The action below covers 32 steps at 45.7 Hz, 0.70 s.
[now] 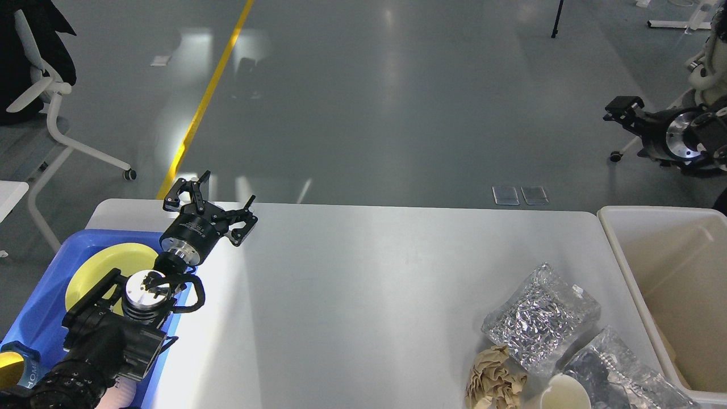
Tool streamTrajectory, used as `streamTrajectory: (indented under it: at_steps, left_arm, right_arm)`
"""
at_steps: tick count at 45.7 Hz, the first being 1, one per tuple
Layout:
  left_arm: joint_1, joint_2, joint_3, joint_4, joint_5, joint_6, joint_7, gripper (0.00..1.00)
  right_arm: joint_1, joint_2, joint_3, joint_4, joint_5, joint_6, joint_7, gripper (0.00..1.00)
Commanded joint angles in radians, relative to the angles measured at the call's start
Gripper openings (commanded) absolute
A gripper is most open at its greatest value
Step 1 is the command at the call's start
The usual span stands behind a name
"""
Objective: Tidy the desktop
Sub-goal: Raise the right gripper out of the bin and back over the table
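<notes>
The glossy white-grey desktop (363, 284) fills the lower view. At its front right lie a crinkled silver foil bag (539, 318), a clear plastic bag (619, 375), a crumpled brown paper ball (494, 378) and a white cup (559, 395). My left gripper (209, 205) is open and empty, held above the table's far left corner beside the blue tray. My right gripper (622, 108) is raised high at the upper right, above the floor beyond the bin; its fingers cannot be told apart.
A blue plastic tray (34, 307) with a yellow plate (96, 272) sits at the left edge. A cream-white bin (670, 284) stands to the right of the table. Office chairs stand at the far left (45, 96) and far right.
</notes>
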<state>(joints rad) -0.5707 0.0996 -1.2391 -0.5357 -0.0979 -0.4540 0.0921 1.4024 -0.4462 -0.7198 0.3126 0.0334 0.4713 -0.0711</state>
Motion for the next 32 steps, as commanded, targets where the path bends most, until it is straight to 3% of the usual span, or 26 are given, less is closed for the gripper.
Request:
streamTrajectory:
  at_steps: [1, 2, 5, 17, 25, 32]
  left_arm:
    - [0.0, 0.0, 0.0, -0.001, 0.0, 0.0, 0.0, 0.97]
    - [0.0, 0.0, 0.0, -0.001, 0.0, 0.0, 0.0, 0.97]
    - [0.0, 0.0, 0.0, -0.001, 0.001, 0.0, 0.0, 0.97]
    - [0.0, 0.0, 0.0, -0.001, 0.001, 0.0, 0.0, 0.97]
    - [0.0, 0.0, -0.002, -0.001, 0.0, 0.0, 0.001, 0.97]
    - [0.0, 0.0, -0.002, -0.001, 0.001, 0.0, 0.001, 0.97]
  right_arm:
    - [0.246, -0.087, -0.098, 0.412, -0.021, 0.009, -0.004, 1.0]
    - [0.353, -0.092, -0.142, 0.585, -0.035, 0.007, -0.004, 1.0]
    - [0.45, -0.08, -0.173, 0.733, -0.038, 0.007, -0.006, 1.0]
    - [0.615, 0.04, -0.248, 0.968, -0.038, 0.009, -0.01, 1.0]
    - [0.595, 0.103, -0.259, 0.942, -0.038, 0.003, -0.01, 1.0]
    - [0.443, 0.032, -0.346, 0.833, -0.059, 0.007, -0.009, 1.0]
